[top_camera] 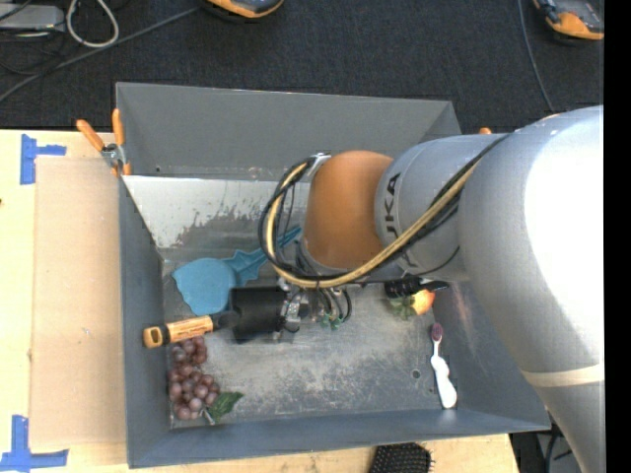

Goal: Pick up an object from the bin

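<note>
Grey metal walls of the bin (296, 131) close in a floor where everything lies loose: a blue scoop (205, 282), a black tool with an orange handle (258, 313) and purple grapes (192, 372) on the left, a white stick (443, 372) on the right. Low over the middle, under the arm's orange cover (340, 210), the gripper (301, 308) sits just beside the tool's black end; whether it is released or clenched I cannot tell. Nothing looks lifted, so by my judgement the grasp and the raise are both left to do.
</note>
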### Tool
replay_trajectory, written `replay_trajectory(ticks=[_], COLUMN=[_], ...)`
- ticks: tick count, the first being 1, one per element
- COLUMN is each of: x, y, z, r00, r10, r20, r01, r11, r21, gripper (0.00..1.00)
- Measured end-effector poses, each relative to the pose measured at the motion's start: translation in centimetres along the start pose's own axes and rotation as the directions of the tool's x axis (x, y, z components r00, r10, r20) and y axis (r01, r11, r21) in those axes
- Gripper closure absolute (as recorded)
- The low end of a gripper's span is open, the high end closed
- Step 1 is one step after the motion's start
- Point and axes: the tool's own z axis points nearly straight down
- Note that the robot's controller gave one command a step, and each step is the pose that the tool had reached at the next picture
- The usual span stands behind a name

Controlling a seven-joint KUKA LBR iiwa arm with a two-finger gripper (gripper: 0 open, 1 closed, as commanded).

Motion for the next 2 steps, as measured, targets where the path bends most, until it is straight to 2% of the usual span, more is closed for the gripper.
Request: replay_trajectory(ticks=[2], x=[0.1], y=[0.4], z=[-15.7], r00=[1.000], r10=[-0.020], r20=[-0.006], r01=[0.020], r11=[1.000], r21=[0.001], gripper=[1.00])
